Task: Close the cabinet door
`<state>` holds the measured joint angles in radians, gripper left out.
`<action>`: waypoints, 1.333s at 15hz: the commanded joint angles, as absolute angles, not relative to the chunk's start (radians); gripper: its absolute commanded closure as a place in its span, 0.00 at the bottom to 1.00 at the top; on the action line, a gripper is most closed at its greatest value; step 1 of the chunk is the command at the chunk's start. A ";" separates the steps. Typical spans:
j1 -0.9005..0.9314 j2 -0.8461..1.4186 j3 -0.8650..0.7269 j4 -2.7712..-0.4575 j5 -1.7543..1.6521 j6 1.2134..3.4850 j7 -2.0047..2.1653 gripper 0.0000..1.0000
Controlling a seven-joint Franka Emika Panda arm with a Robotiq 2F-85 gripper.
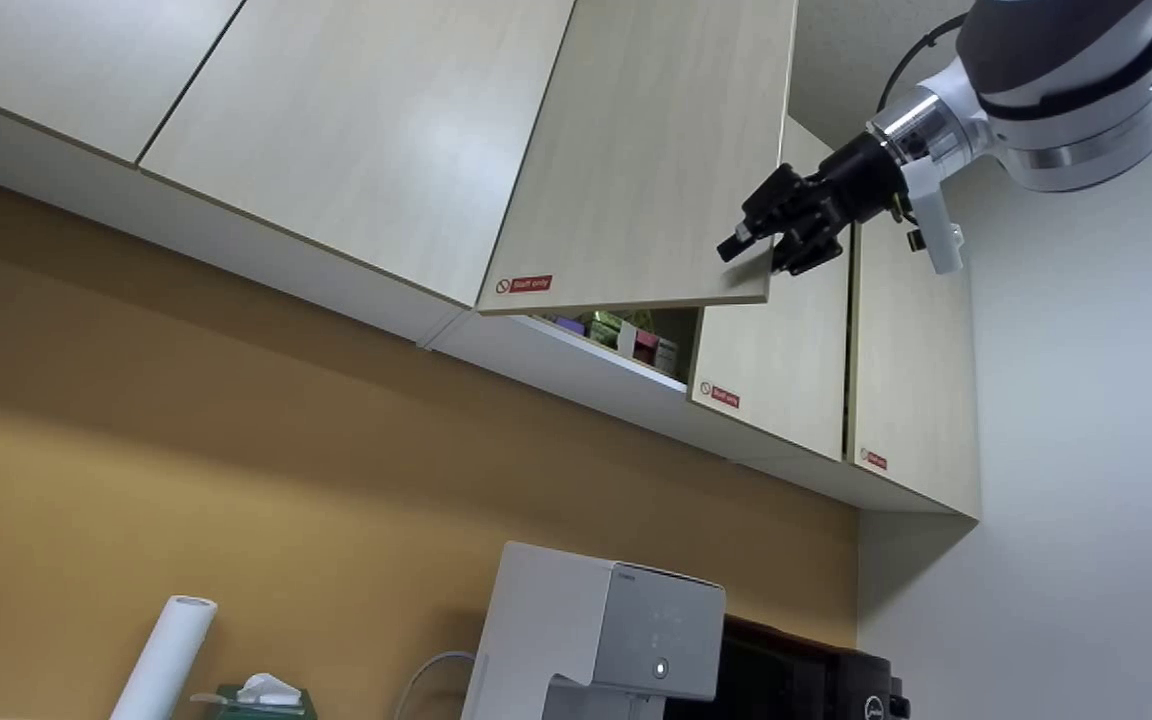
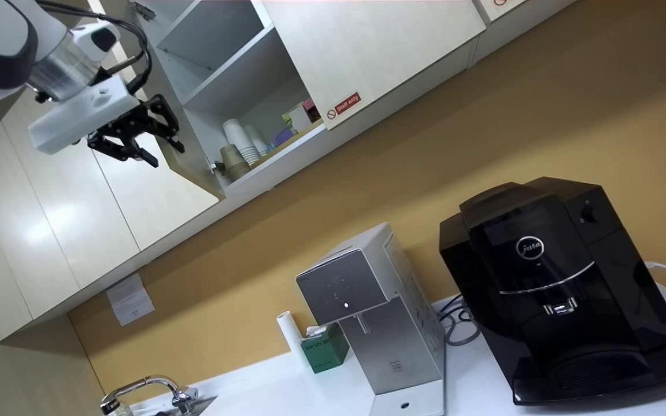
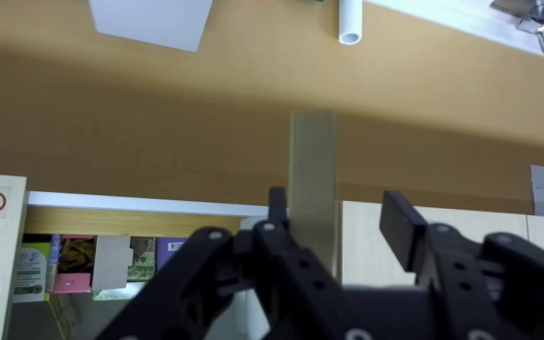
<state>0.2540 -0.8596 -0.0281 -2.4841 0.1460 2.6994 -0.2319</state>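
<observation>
The cabinet door (image 1: pixel 646 170) is a tall pale-beige panel. It stands swung out from its cabinet, with a red-and-white sticker at a lower corner in an exterior view. Its inner side (image 2: pixel 194 147) shows in an exterior view beside the open shelves. In the wrist view the door's narrow edge (image 3: pixel 312 160) points at me. My black gripper (image 1: pixel 758 252) is open, its fingers on either side of the door's free edge near the bottom. It also shows in an exterior view (image 2: pixel 167 155). In the wrist view the gripper (image 3: pixel 337 212) has its left finger close against the door and its right finger apart from it.
Closed neighbouring doors (image 1: pixel 366 130) flank the opening. Stacked cups (image 2: pixel 239 138) and boxes (image 3: pixel 111 262) stand on the cabinet shelf. Below are a water dispenser (image 2: pixel 367 300), a coffee machine (image 2: pixel 552 289), a green tissue box (image 2: pixel 326 349) and a white roll (image 2: pixel 291 330).
</observation>
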 commanded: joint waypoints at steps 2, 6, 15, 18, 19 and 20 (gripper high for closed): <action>0.266 -0.887 -0.050 -2.512 0.170 2.769 -0.185 0.82; 0.262 -0.886 -0.060 -2.524 0.174 2.808 -0.171 0.94; 0.583 -0.901 -0.409 -2.418 0.167 2.677 -0.620 0.93; 0.665 -0.919 -0.526 -2.326 0.172 2.494 -0.826 0.93; 0.681 -0.923 -0.548 -2.299 0.183 2.434 -0.888 0.93; 0.615 -0.907 -0.503 -2.363 0.212 2.525 -0.834 0.73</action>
<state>0.6409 -0.9198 -0.5198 -2.3663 0.1736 2.5294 -0.8094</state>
